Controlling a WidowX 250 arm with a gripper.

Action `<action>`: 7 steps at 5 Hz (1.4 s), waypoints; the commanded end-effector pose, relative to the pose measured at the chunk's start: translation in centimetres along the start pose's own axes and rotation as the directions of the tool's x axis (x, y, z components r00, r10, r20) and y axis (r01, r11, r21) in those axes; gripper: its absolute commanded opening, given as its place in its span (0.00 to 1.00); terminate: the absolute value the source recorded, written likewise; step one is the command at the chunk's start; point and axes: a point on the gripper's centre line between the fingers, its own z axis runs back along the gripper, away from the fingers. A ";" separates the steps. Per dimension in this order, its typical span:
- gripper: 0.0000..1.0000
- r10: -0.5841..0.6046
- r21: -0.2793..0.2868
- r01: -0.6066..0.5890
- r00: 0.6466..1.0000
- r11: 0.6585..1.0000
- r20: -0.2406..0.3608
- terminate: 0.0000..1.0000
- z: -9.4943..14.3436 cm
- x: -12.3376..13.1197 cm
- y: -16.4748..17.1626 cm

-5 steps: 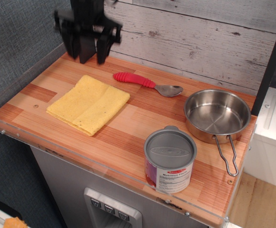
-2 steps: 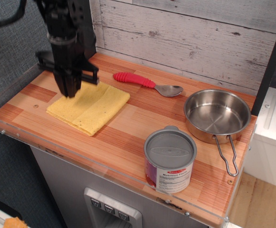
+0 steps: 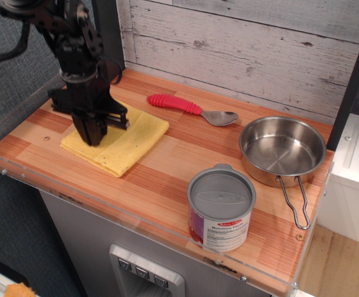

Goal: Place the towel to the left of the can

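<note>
Only text in view is on the can (image 3: pixel 220 210), near the front right corner of the tabletop. The white part of its label carries a small red logo patch over a bold dark line that looks like "Nutrition Facts", with fine print under it; all of that is too small to read reliably. The grey lid has an embossed oval, illegible. No other text, numbers or signs, except three small dark symbols on the pale panel on the cabinet front.

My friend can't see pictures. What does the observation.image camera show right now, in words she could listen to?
A black robot gripper reaches down onto a folded yellow terry towel at the left of a wooden counter. A short tin can with a grey lid stands near the front edge, with a shiny steel pan behind it and a red-handled spoon by the wall.
</note>
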 end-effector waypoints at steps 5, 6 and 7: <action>0.00 0.127 0.015 -0.127 0.989 0.992 -0.071 0.00 1.0 -4.0 -5.7; 0.00 0.160 0.023 -0.158 0.983 0.987 -0.087 0.00 0.9 -4.2 -6.5; 0.00 0.140 0.010 -0.139 0.987 0.990 -0.078 0.00 1.1 -4.7 -7.5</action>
